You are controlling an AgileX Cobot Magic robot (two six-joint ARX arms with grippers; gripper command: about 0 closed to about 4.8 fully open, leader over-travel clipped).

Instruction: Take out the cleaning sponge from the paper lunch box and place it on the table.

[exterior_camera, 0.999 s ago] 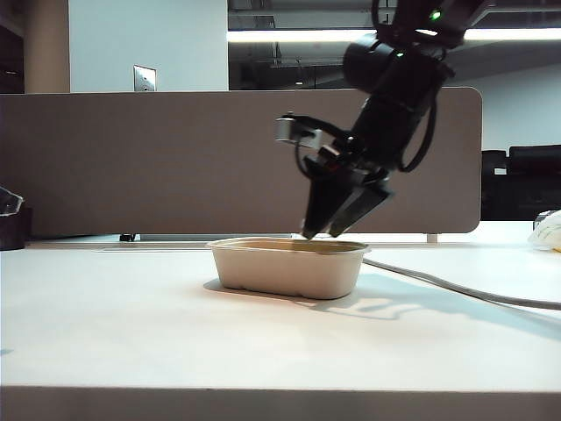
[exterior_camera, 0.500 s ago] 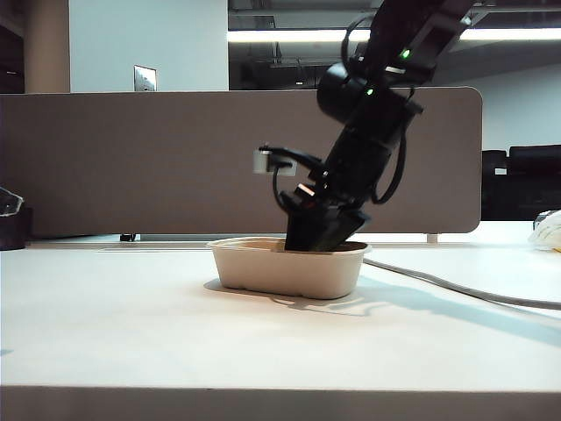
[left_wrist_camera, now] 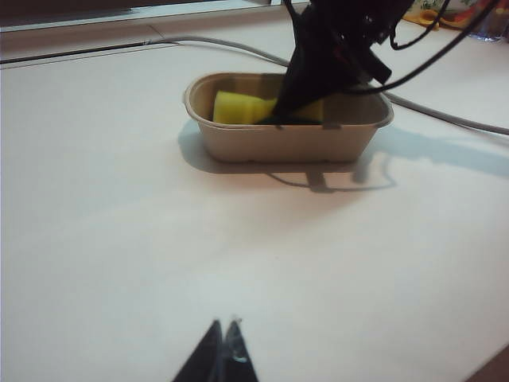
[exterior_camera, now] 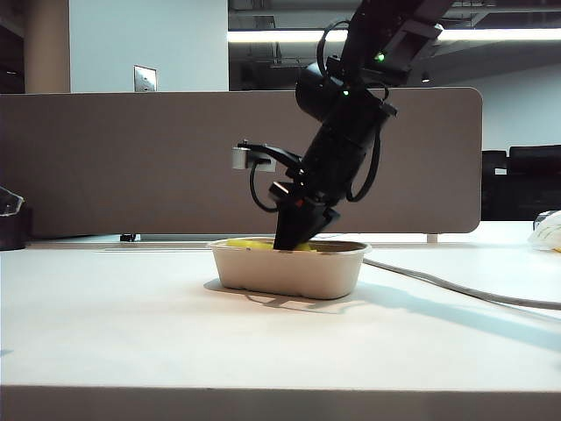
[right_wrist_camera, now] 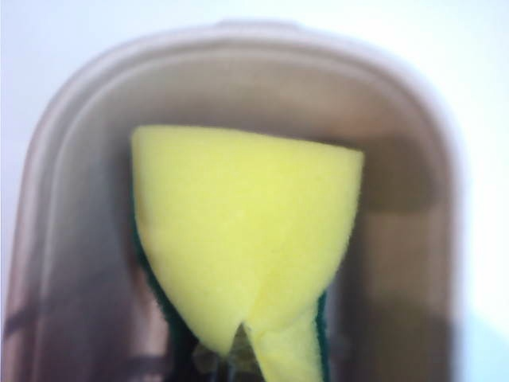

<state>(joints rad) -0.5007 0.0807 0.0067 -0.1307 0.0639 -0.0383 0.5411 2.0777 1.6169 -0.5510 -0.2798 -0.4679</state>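
Observation:
The paper lunch box (exterior_camera: 289,274) stands mid-table on the white table (exterior_camera: 131,324). My right gripper (exterior_camera: 294,243) reaches down into it and is shut on the cleaning sponge (exterior_camera: 248,244), whose yellow end shows just over the rim. In the right wrist view the sponge (right_wrist_camera: 246,231) is pinched and folded at my right gripper (right_wrist_camera: 238,360), inside the box (right_wrist_camera: 390,263). The left wrist view shows the box (left_wrist_camera: 286,145), the sponge (left_wrist_camera: 238,107) and the right gripper (left_wrist_camera: 288,110) from afar. My left gripper (left_wrist_camera: 224,325) hovers shut and empty over bare table (left_wrist_camera: 119,239), far from the box.
A grey-brown divider panel (exterior_camera: 131,158) runs along the back of the table. A grey cable (exterior_camera: 456,285) trails from behind the box to the right edge. A dark object (exterior_camera: 10,224) sits at the far left, a pale one (exterior_camera: 548,230) at the far right.
My right gripper came down into the box, shifted left and closed on the sponge. The sponge's yellow end now shows above the rim. The left arm has kept still.

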